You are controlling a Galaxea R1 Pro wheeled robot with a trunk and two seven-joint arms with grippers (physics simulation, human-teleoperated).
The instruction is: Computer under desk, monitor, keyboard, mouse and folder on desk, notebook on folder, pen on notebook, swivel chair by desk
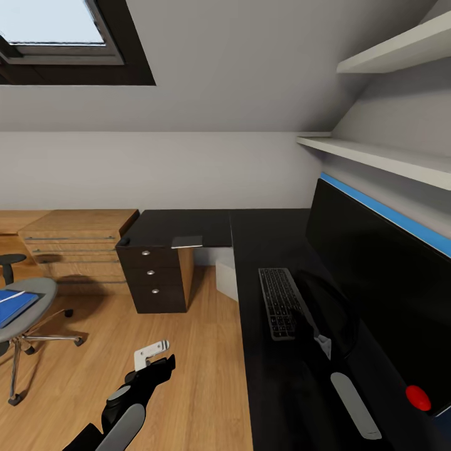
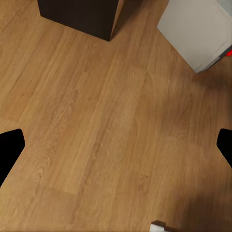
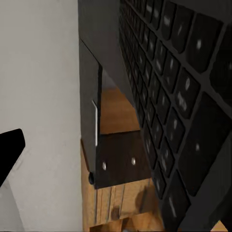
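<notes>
– Two pincers to log. States?
– Left pincer [image 1: 155, 360]: released. It hangs low over the wood floor [image 2: 106, 125], and in its wrist view the fingertips [image 2: 10, 149] sit wide apart with only floorboards between them. Right pincer [image 1: 321, 341]: cannot tell. It is over the worktop [image 1: 275, 401], just beside the near end of the keyboard [image 1: 282, 304]. Its wrist view looks along the dark keys from very close, and one finger [image 3: 9, 152] is visible.
– Keyboard position?
– Raised above the black worktop, tilted, lengthwise in front of the monitor [image 1: 382, 282]. The monitor stands on the worktop, on the side under the wall shelves [image 1: 376, 156], with a red light [image 1: 418, 398] at its lower corner.
– Computer?
– Computer [image 1: 227, 279]: pale box on the floor under the worktop, near the dark drawer unit [image 1: 156, 275].
– Chair and folder?
– Swivel chair [image 1: 28, 313]: well apart from the worktop, out on the open floor. Blue folder [image 1: 14, 305]: lying on its seat. A thin white stick, probably the pen [image 1: 22, 295], lies across the folder.
</notes>
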